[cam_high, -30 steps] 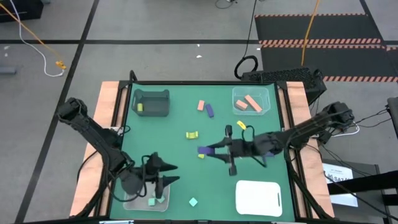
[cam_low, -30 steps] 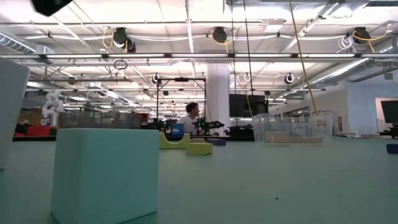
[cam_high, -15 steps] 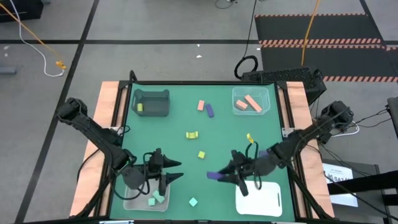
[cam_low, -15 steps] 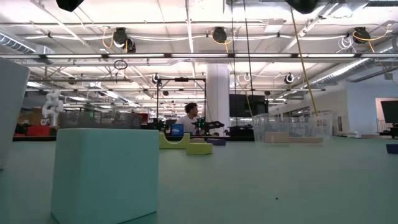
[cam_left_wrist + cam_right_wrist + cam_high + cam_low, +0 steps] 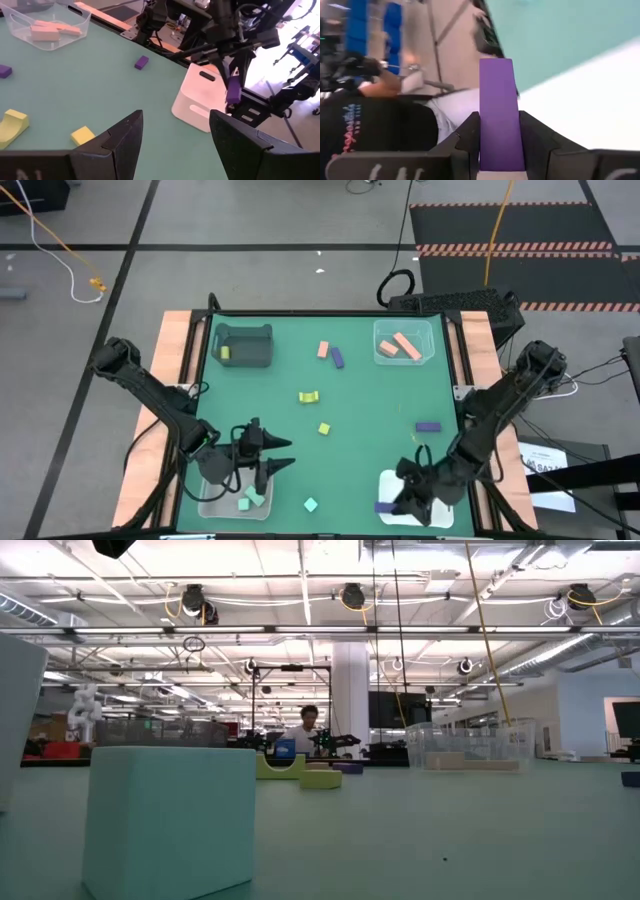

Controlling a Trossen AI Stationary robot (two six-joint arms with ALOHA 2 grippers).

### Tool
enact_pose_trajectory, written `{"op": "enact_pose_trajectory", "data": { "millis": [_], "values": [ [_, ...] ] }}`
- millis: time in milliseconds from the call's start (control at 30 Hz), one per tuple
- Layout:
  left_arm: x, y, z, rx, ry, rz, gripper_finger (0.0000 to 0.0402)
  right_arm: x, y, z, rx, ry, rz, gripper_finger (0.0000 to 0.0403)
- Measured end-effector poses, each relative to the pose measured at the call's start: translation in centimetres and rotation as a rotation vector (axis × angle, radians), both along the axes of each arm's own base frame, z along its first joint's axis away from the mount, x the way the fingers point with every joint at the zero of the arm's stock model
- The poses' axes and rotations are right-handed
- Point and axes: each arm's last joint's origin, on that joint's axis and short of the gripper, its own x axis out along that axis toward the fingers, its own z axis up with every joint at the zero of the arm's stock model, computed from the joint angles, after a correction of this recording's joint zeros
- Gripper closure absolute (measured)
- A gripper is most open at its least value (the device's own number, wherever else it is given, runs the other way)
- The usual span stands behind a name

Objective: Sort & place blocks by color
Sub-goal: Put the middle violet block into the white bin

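Gripping a purple bar [image 5: 385, 506] between its fingers, the right pincer [image 5: 392, 505] hangs over the left edge of the white bin [image 5: 420, 483] in the counter's [image 5: 370, 395] near right corner. The left pincer [image 5: 275, 459] hovers with its fingers spread and nothing between them, over the clear bin [image 5: 212, 501] at the near left, which holds mint teal blocks [image 5: 250, 499]. Another purple bar [image 5: 428, 426] lies on the green mat near the right edge. Salmon pink bars [image 5: 402, 345] sit in the far clear bin [image 5: 383, 331]; a yellow-green block [image 5: 225, 352] lies in the grey bin [image 5: 243, 333].
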Motion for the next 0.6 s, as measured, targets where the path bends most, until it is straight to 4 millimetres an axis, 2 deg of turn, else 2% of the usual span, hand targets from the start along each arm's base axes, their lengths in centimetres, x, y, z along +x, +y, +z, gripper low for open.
{"op": "enact_pose_trajectory", "data": {
  "millis": [200, 400, 600],
  "values": [
    [0.4, 0.7, -0.2, 0.016, 0.02, 0.026, 0.0172, -1.7, -0.2, -1.6, -0.022, 0.258, -0.063, 0.0314],
    [0.9, 1.6, -0.3, 0.023, 0.03, 0.061, 0.0172, -2.7, -0.8, -2.5, -0.05, 0.451, -0.049, 0.0311],
    [1.2, 2.0, -0.4, 0.027, 0.036, 0.077, 0.0172, -2.8, -0.9, -2.6, -0.07, 0.468, -0.05, 0.0242]
  ]
}}
